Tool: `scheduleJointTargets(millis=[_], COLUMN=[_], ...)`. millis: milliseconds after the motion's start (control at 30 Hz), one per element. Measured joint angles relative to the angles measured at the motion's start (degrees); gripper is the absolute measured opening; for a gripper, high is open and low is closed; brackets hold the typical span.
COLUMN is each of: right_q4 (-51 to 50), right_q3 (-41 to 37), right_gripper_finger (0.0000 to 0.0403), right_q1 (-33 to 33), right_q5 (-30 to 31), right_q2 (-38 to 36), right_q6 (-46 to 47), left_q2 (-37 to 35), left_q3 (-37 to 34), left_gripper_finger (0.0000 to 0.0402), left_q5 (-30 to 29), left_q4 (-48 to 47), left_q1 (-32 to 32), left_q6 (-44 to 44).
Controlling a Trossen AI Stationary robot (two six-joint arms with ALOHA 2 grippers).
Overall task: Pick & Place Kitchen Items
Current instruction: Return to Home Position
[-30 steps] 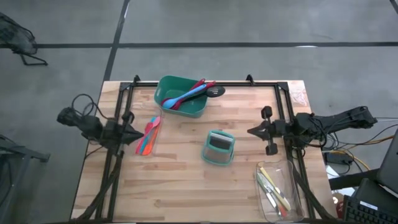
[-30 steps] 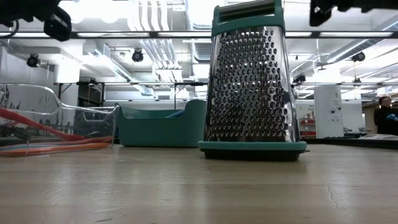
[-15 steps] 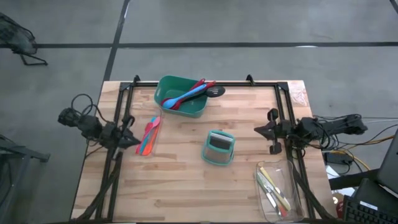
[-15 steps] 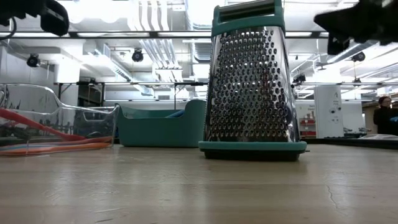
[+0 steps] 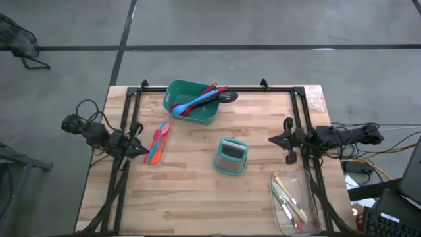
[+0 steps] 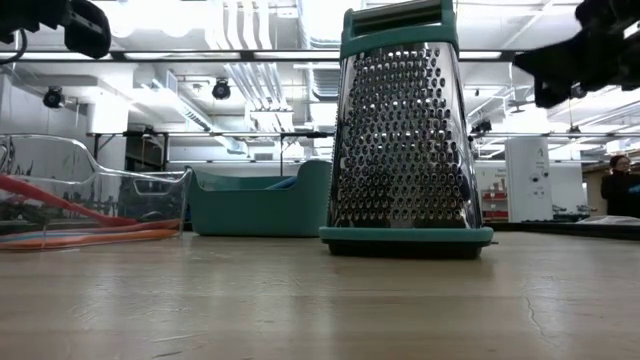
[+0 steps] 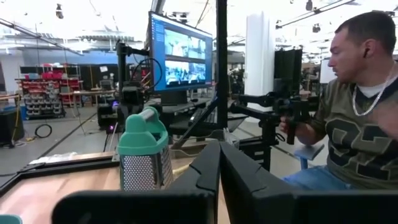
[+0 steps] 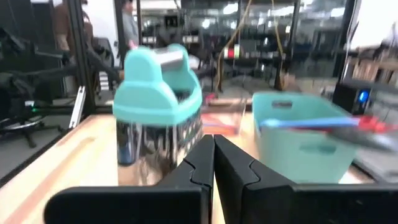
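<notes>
left pincer (image 5: 141,149) and right pincer (image 5: 272,139) both pinched closed, holding nothing, above opposite table (image 5: 197,191) sides.

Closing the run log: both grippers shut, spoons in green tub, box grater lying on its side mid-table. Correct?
No: the box grater stands upright on its base, per the low view. Spoons are in the green tub; left gripper and right gripper are shut.

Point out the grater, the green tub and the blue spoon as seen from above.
grater (image 5: 231,157), high view, on its metal face
green tub (image 5: 199,118), high view, on its side wall
blue spoon (image 5: 199,100), high view, on its handle
</notes>
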Motion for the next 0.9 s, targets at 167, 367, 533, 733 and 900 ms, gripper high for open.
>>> scheduleJointTargets(millis=[167, 367, 533, 733, 900], right_q4=[-0.62, -0.72, -1.22, -1.44, -1.44], right_q3=[-0.65, -2.39, -3.48, -3.48, -3.48], right_gripper_finger=[0.0008, 0.0008, 0.0008, 0.0008, 0.0008], right_q1=[0.00, 0.00, 0.00, 0.00, 0.00], right_q5=[0.04, 0.00, 0.02, 0.00, 0.02], right_q2=[1.84, 2.70, 2.72, 2.85, 2.94], right_q6=[5.68, 4.29, 4.05, 4.04, 4.04], left_q2=[0.61, 0.92, 0.92, 0.94, 0.94], left_q3=[0.00, 0.00, 0.00, 0.00, 0.00], left_gripper_finger=[0.0016, 0.0016, 0.0016, 0.0016, 0.0016], left_q5=[-0.08, -0.08, -0.08, -0.08, -0.08], left_q4=[-0.03, -0.08, -0.31, -0.31, -0.30], left_q1=[0.00, 0.00, 0.00, 0.00, 0.00], left_q6=[-0.02, -0.11, -0.11, -0.12, -0.11])
